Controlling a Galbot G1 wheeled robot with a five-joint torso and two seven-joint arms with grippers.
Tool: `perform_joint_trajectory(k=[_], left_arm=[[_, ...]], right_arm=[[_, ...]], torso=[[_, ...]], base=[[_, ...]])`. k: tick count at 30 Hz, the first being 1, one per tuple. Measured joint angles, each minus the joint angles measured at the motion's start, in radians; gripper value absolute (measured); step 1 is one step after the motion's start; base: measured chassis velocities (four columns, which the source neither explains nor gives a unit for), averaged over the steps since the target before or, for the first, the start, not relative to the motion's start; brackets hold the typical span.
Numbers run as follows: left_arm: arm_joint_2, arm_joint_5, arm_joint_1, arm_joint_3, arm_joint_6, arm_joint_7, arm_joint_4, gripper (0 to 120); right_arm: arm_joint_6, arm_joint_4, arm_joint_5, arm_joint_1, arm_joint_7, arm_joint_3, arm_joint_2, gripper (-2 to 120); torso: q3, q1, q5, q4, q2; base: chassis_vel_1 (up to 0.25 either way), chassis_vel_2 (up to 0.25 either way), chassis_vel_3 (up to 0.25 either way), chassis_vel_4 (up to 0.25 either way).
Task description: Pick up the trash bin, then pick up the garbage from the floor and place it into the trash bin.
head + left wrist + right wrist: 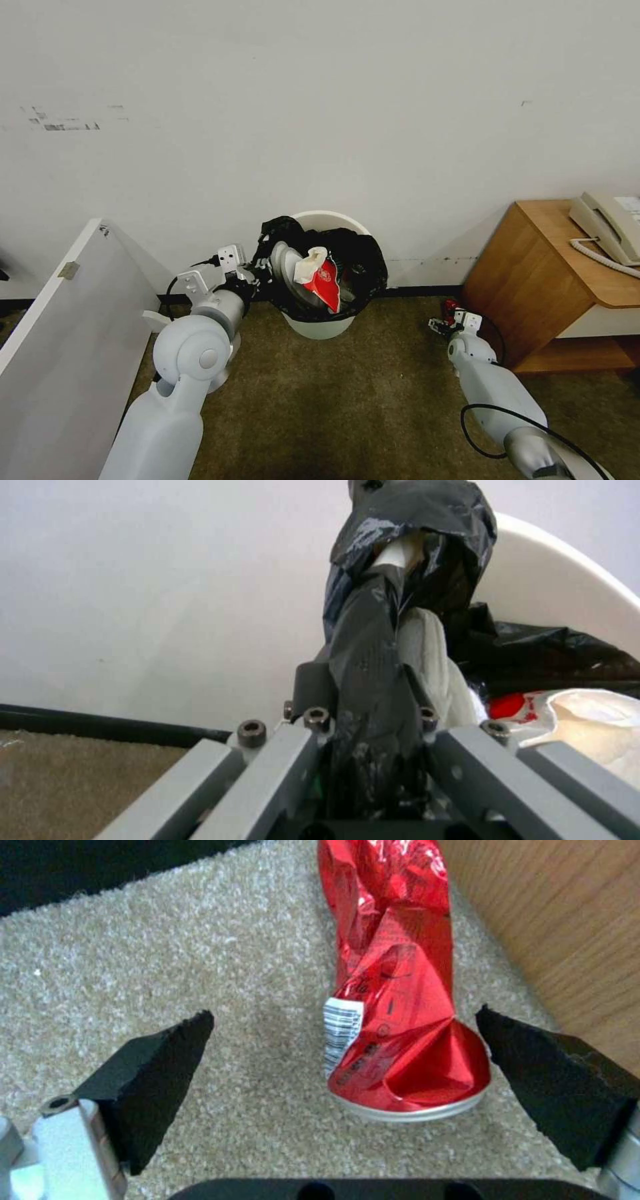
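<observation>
Right pincer point(343, 1040): spread wide, holding nothing, straddling the crushed red can point(393, 1005) lying on the carpet beside the wooden cabinet point(533, 280). The can carries a white barcode label; its script is unreadable. Left pincer point(367, 715): clamped on the trash bin point(325, 327) rim and black liner point(400, 580). The bin contains a red packet point(327, 280) and tissue.

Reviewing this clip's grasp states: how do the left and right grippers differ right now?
The left gripper is shut on the trash bin at its bag-lined rim, held up; the right gripper is open, low over the carpet. The left already holds its object; the right only straddles the crushed red can. Both have dark finger pads.
</observation>
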Motion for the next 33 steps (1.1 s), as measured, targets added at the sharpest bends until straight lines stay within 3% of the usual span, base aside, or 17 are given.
perform_joint_trajectory(k=[24,26,32,33], left_arm=[[-0.003,0.002,0.002,0.003,-0.001,0.003,0.000,4],[-0.004,0.004,0.003,0.003,-0.001,0.004,0.000,4],[-0.004,0.004,0.003,0.002,-0.001,0.005,0.000,4],[-0.003,0.004,0.003,0.002,-0.002,0.005,0.000,4]], right_arm=[[0.021,-0.056,-0.013,0.009,-0.018,0.008,-0.017,99],[0.022,-0.058,-0.020,0.010,-0.018,0.008,-0.017,88],[0.027,-0.058,-0.024,0.011,-0.022,0.006,-0.016,72],[0.028,-0.058,-0.025,0.012,-0.024,0.006,-0.016,64]], torso=[[0.000,0.000,0.0000,-0.0001,0.000],[0.000,0.000,0.0000,0.0000,0.000],[0.000,0.000,0.0000,0.0000,0.000],[0.000,0.000,0.0000,0.0000,0.000]], base=[[0.000,0.000,0.000,0.000],[0.000,0.000,0.000,0.000],[0.000,0.000,0.000,0.000],[0.000,0.000,0.000,0.000]])
